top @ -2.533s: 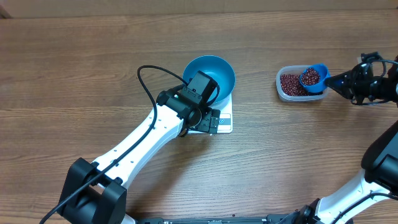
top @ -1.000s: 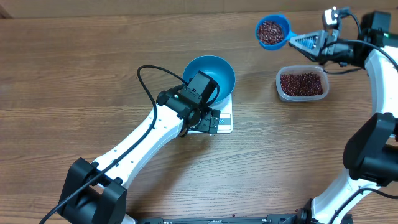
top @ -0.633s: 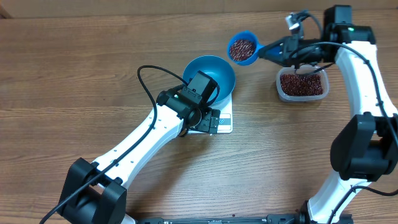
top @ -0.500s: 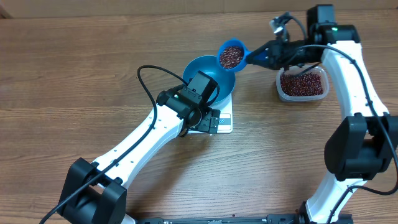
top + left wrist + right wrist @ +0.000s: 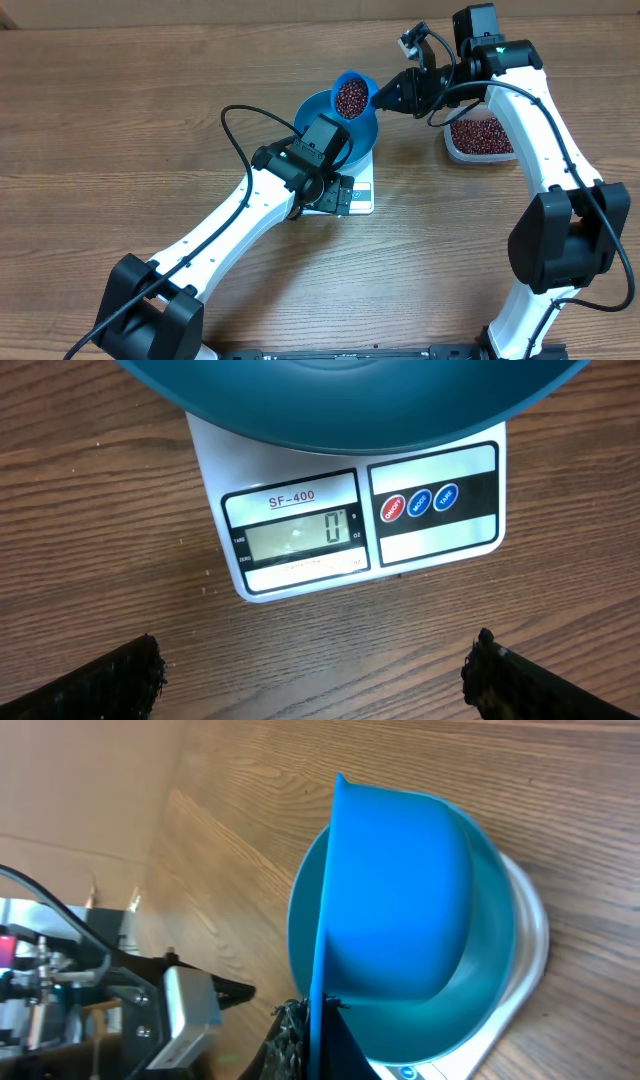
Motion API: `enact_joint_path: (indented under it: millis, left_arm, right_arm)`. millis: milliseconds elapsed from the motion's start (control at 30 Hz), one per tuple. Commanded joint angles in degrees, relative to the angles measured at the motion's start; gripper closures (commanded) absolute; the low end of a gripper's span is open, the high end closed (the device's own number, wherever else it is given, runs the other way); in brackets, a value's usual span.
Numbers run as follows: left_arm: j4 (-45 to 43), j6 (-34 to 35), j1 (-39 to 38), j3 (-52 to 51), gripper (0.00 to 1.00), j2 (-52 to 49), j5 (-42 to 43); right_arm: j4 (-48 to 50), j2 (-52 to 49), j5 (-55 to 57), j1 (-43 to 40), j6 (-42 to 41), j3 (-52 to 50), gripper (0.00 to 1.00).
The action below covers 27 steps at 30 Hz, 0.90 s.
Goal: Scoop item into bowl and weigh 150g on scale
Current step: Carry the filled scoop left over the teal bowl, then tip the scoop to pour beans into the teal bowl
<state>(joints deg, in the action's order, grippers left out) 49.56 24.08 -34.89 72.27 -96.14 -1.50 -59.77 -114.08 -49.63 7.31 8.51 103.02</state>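
Note:
The blue bowl (image 5: 345,128) stands on the white scale (image 5: 362,192), whose display (image 5: 300,532) reads 0 in the left wrist view under the bowl's rim (image 5: 350,405). My right gripper (image 5: 388,96) is shut on the handle of a small blue scoop (image 5: 351,96). The scoop is heaped with red-brown beans and hangs over the bowl's far rim. From the right wrist, the scoop (image 5: 400,890) is seen from below with its handle pinched in the gripper (image 5: 320,1020). My left gripper (image 5: 315,670) is open, low over the wood just in front of the scale.
A clear plastic tub (image 5: 482,136) holding more beans sits on the table right of the bowl, under my right forearm. My left arm (image 5: 230,225) and its black cable stretch from the front left to the scale.
My right arm has carried the loaded scoop leftward from inside the tub to above the bowl's far rim. The left arm and the scale reading have not changed.

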Motion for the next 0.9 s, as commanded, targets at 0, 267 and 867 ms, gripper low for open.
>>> enact_joint_path:
  millis: [0, 267, 867]
  left_arm:
    - [-0.13, 0.81, -0.39, 0.57, 0.01, -0.35, 0.48]
    - [-0.13, 0.81, -0.39, 0.57, 0.0, -0.35, 0.48]
    - [-0.13, 0.81, -0.39, 0.57, 0.0, -0.35, 0.48]
  right_arm:
    - [0.72, 1.11, 0.09, 1.11, 3.63, 1.31, 0.96]
    - [3.13, 6.4, 3.39, 1.22, 3.56, 2.19, 0.96]
    - [3.93, 7.78, 24.85, 8.02, 8.15, 2.16, 0.96]
